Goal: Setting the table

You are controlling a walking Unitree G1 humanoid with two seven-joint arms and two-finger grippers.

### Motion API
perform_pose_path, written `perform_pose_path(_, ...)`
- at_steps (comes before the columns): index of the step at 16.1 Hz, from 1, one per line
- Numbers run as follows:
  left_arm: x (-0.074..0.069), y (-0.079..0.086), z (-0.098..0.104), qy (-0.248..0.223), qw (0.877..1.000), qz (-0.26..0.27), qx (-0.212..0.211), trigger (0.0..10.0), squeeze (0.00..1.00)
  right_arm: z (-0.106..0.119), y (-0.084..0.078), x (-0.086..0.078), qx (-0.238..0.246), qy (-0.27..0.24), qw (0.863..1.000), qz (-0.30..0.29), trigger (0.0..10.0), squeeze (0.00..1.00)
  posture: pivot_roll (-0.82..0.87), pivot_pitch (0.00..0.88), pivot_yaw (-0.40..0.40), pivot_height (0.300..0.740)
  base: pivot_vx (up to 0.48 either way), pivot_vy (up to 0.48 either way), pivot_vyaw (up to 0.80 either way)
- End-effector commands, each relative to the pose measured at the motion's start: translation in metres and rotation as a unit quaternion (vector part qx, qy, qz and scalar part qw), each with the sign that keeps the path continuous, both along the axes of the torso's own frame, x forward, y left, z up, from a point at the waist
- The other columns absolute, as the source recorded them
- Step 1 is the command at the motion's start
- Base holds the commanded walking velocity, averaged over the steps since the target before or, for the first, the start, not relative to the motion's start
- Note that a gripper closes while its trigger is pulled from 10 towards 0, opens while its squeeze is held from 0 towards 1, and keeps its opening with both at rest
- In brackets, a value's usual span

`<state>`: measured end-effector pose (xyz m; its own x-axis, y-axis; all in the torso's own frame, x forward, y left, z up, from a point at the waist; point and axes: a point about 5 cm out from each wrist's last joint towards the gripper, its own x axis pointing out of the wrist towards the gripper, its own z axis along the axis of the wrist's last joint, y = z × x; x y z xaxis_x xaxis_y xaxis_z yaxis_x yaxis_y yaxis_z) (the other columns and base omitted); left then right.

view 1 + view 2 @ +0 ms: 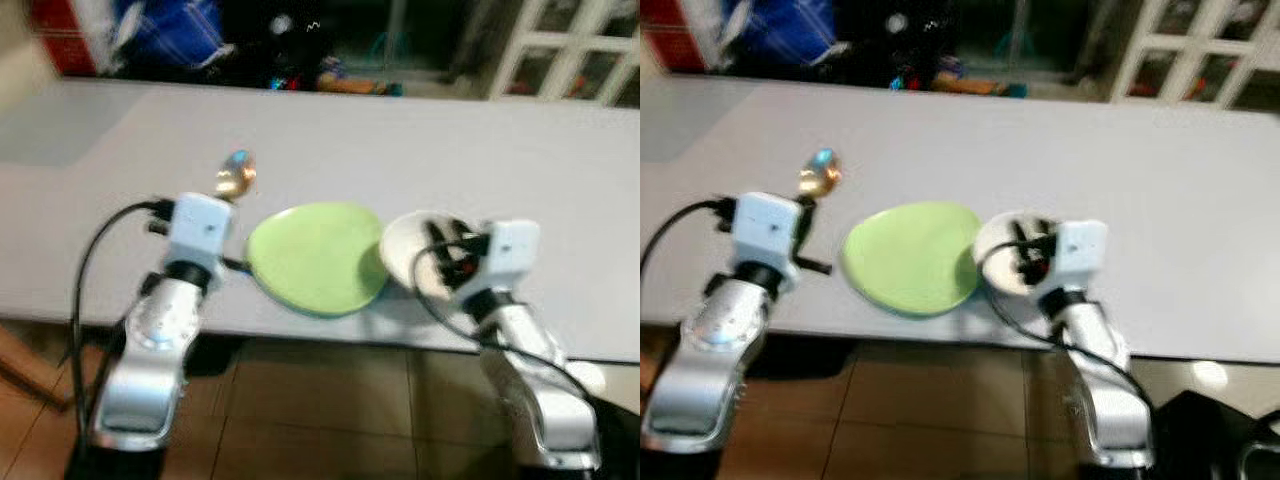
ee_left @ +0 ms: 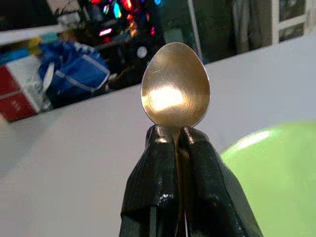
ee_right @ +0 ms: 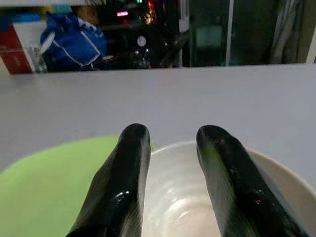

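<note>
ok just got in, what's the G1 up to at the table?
It is setting a place at the near edge of the grey table. The left end effector is shut on a gold spoon, held up just left of the green plate. The right end effector is open, its fingers over a white bowl that sits against the plate's right side.

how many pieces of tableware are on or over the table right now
3: a green plate at the near edge, a white bowl touching its right side under the right pincer, and a gold spoon held by the left pincer.
</note>
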<state>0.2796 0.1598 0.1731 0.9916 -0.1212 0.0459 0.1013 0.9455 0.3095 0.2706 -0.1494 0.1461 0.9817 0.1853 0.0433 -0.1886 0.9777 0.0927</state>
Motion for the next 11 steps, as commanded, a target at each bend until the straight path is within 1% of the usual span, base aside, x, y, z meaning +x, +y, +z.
perform_pose_path(1, 0.002, -0.011, 0.004, -0.002, 1.0, -0.028, -0.013, 10.0, 0.0, 0.003, -0.012, -0.002, -0.007, -0.006, 1.0, -0.022, 10.0, 0.0, 0.04, 0.0, 0.003, 0.74, 0.33, 0.0, 0.0)
perform_pose_path(2, 0.002, -0.012, 0.004, 0.001, 0.999, -0.028, -0.021, 10.0, 0.0, 0.003, -0.012, -0.002, -0.007, -0.007, 1.0, -0.023, 10.0, 0.0, 0.04, 0.0, 0.003, 0.74, 0.0, 0.0, 0.0)
perform_pose_path(3, 0.003, -0.017, 0.001, 0.02, 0.998, -0.046, -0.031, 10.0, 0.0, 0.004, -0.013, -0.002, -0.006, -0.008, 1.0, -0.025, 10.0, 0.0, 0.05, 0.0, 0.0, 0.74, 0.0, 0.0, 0.0)
perform_pose_path(4, 0.004, -0.019, 0.0, 0.025, 0.998, -0.054, -0.034, 10.0, 0.0, 0.004, -0.013, -0.002, -0.006, -0.008, 1.0, -0.026, 10.0, 0.0, 0.05, 0.0, 0.0, 0.74, 0.0, 0.0, 0.0)
perform_pose_path(5, 0.004, -0.024, -0.001, 0.037, 0.996, -0.069, -0.05, 10.0, 0.0, 0.005, -0.014, -0.001, -0.005, -0.01, 1.0, -0.027, 10.0, 0.0, 0.05, 0.0, 0.0, 0.74, 0.0, 0.0, 0.0)
perform_pose_path(7, 0.009, -0.026, -0.012, 0.096, 0.989, -0.064, -0.097, 10.0, 0.0, 0.007, -0.015, -0.001, -0.006, -0.012, 1.0, -0.028, 10.0, 0.0, 0.05, 0.0, 0.0, 0.74, 0.0, 0.0, 0.0)
perform_pose_path(9, 0.015, -0.026, -0.018, 0.124, 0.986, -0.052, -0.102, 10.0, 0.0, 0.008, -0.014, -0.001, -0.014, -0.01, 1.0, -0.013, 10.0, 0.0, 0.04, 0.0, -0.002, 0.74, 0.0, 0.0, 0.0)
perform_pose_path(10, 0.023, -0.025, -0.023, 0.146, 0.983, -0.043, -0.1, 10.0, 0.0, 0.01, -0.011, -0.001, -0.02, -0.005, 1.0, 0.011, 10.0, 0.0, 0.04, 0.0, -0.002, 0.74, 0.0, 0.0, 0.0)
perform_pose_path(11, 0.029, -0.025, -0.024, 0.157, 0.982, -0.035, -0.099, 10.0, 0.0, 0.013, -0.009, -0.001, -0.022, -0.005, 0.999, 0.028, 10.0, 0.0, 0.04, 0.0, -0.002, 0.74, 0.0, 0.0, 0.0)
